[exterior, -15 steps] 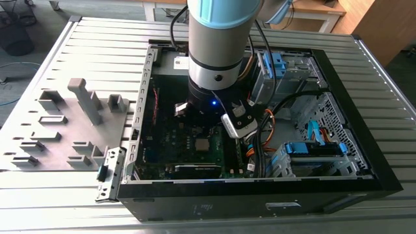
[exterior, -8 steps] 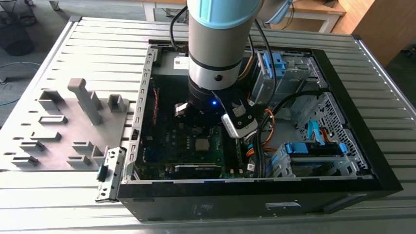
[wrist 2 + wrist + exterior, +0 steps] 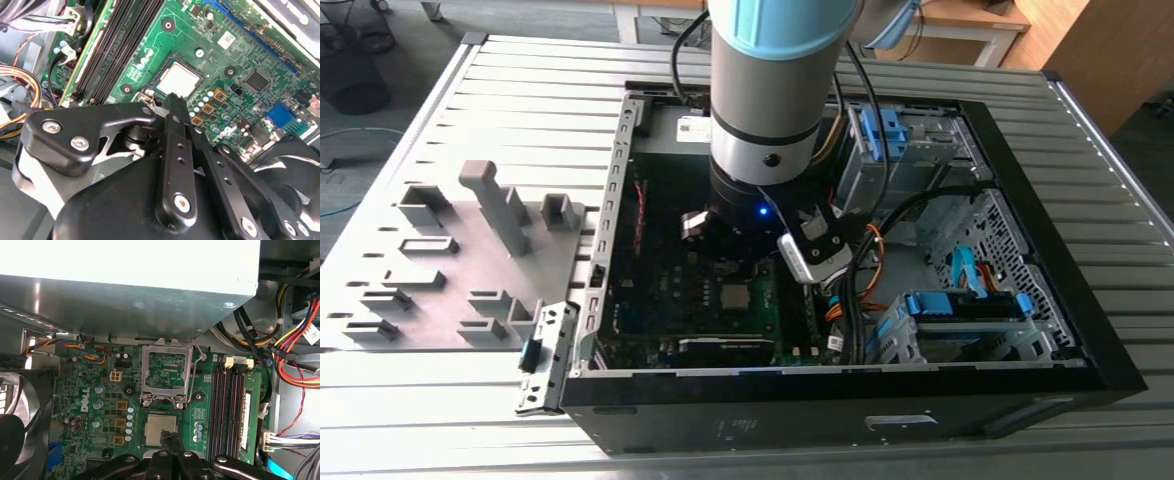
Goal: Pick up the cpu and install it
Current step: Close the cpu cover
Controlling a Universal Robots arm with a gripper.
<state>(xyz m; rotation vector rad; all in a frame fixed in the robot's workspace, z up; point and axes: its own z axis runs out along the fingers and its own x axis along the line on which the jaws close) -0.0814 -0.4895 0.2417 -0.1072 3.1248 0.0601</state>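
Observation:
The cpu [image 3: 736,295] is a small grey-silver square lying flat in the motherboard socket inside the open computer case [image 3: 854,405]. Both wrist views show it, the second [image 3: 179,80] and the first [image 3: 156,429]. My gripper [image 3: 173,97] hangs just above it with its two black fingers [image 3: 172,452] pressed together and nothing between them. In the first wrist view the gripper [image 3: 167,435] has its tips over one edge of the cpu; I cannot tell if they touch it. The socket's metal load plate [image 3: 166,371] stands swung open beside the chip.
The arm [image 3: 767,100] reaches down into the case. A grey tray [image 3: 454,260] with raised blocks lies at the exterior view's left. Memory slots [image 3: 227,405], a fan [image 3: 20,415], coloured cable bundles [image 3: 295,355] and blue drive bays [image 3: 961,305] crowd around the socket.

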